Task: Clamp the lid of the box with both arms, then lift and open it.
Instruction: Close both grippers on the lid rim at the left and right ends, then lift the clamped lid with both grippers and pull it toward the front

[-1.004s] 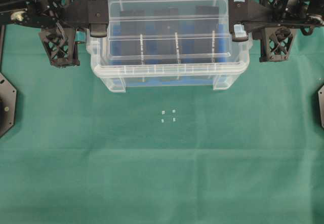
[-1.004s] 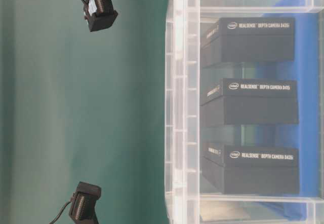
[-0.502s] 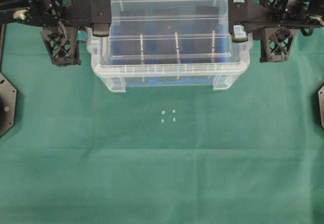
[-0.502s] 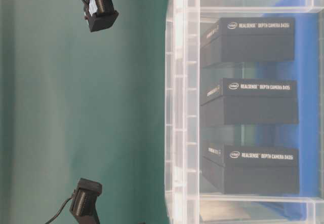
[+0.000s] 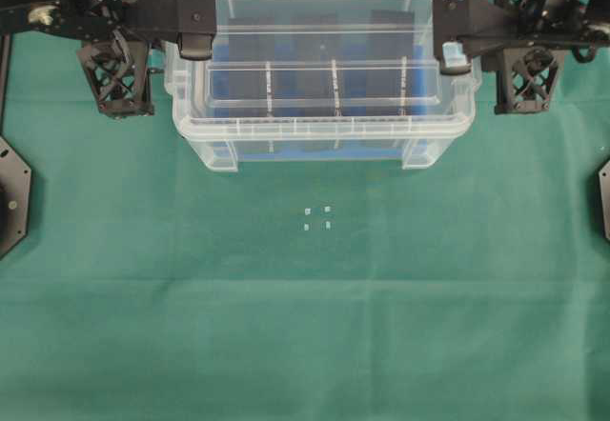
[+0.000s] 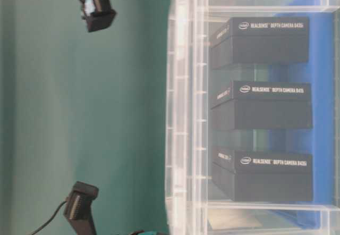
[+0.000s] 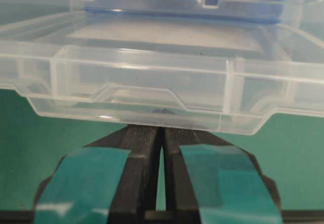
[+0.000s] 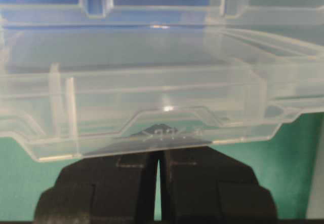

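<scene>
On the green cloth-covered table (image 5: pixel 315 326) we see the deep clear plastic tub (image 5: pixel 319 145) holding three black blocks (image 6: pixel 263 103). The flat clear ribbed lid (image 5: pixel 324 50) hangs just above it. Our left teal-taped gripper (image 7: pixel 161 133) and right black gripper (image 8: pixel 158 155) each hold up a lid end from below, jaws nearly closed.

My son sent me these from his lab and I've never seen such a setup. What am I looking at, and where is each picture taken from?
Two black robot arms work over a green cloth. One picture looks straight down, one looks from table height, and two come from cameras on the wrists. On the cloth stands a deep clear plastic tub containing three black blocks. The left tool, with teal tape, and the right tool are each shut under an end of the flat clear plastic lid.
</scene>
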